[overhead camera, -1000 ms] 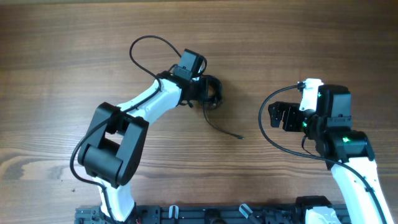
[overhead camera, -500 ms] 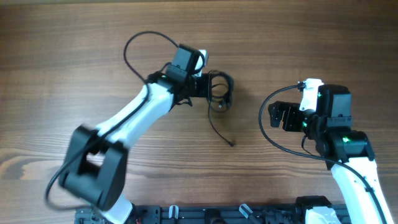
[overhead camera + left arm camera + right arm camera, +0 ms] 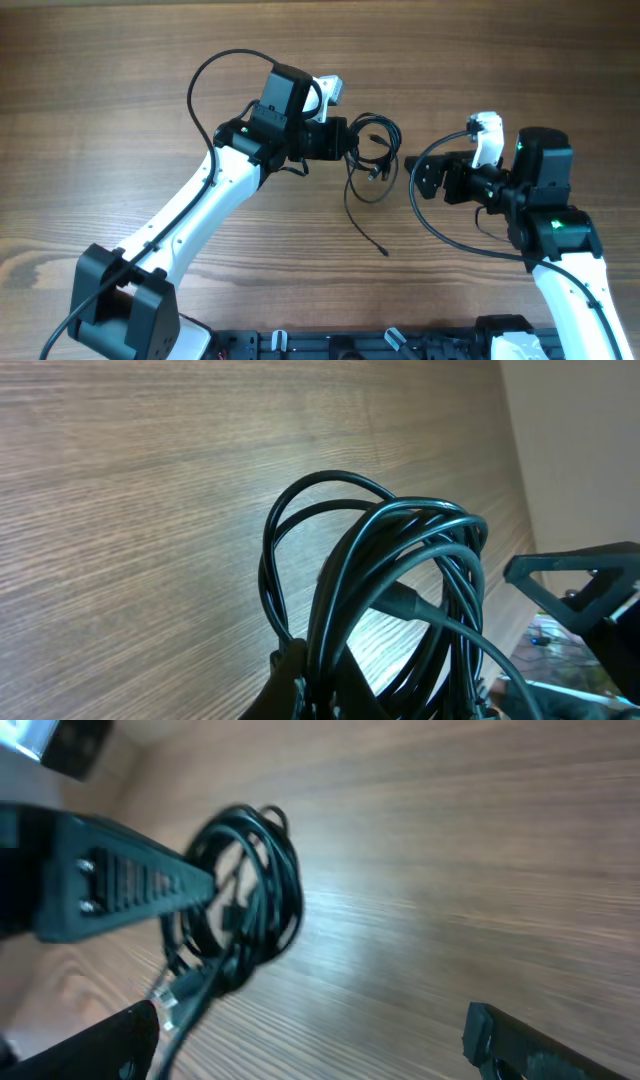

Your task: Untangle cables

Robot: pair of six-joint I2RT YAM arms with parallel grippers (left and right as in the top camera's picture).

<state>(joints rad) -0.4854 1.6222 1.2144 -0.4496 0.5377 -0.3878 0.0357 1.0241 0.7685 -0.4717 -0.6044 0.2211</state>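
Several thin black flexible cables (image 3: 375, 150), coiled into one tangled bunch, are held over the middle of the brown wooden surface (image 3: 100, 80), well away from every edge. The left end effector (image 3: 350, 140) pinches the bunch, and one loose tail (image 3: 365, 225) trails toward the near edge. The right end effector (image 3: 428, 180) hovers just beside the bunch, fingers spread and empty. The step in hand looks like presenting the bunch for separation. Next, the right side should close on a single strand and draw it clear.
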